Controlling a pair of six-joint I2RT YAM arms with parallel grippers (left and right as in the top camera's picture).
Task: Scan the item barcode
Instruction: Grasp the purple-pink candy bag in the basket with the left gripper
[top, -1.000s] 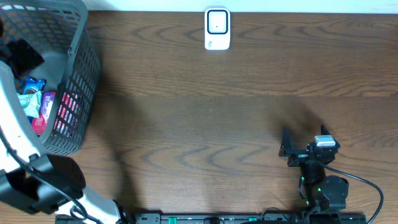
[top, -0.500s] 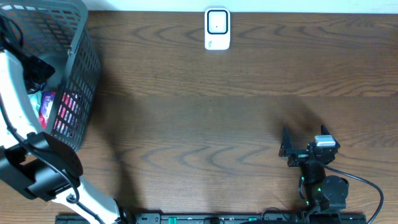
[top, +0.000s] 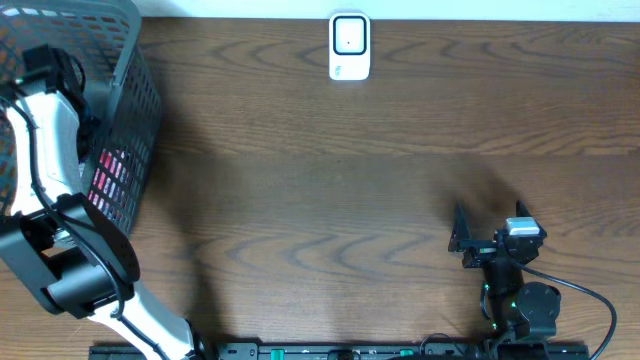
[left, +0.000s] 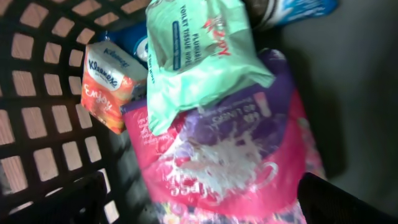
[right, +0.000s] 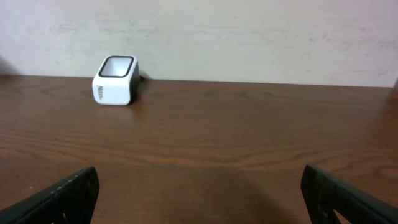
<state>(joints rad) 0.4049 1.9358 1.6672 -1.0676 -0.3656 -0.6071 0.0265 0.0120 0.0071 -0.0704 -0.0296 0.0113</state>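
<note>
The left tool (left: 202, 208) hangs released inside the basket (top: 135, 110), above a pink pack (left: 236, 168) with green wipes (left: 199, 56) lying on it. The right tool (right: 199, 199), also released, sits low over the worktop (top: 320, 200), facing the scanner (top: 349, 46) at the far edge.

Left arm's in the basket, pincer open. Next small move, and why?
Probably lower the left pincer straight down onto the pink pack. Its jaws stand open with that pack between them. The green wipes pack overlaps only the pink pack's far end, and the orange tissue pack sits off to one side.
</note>
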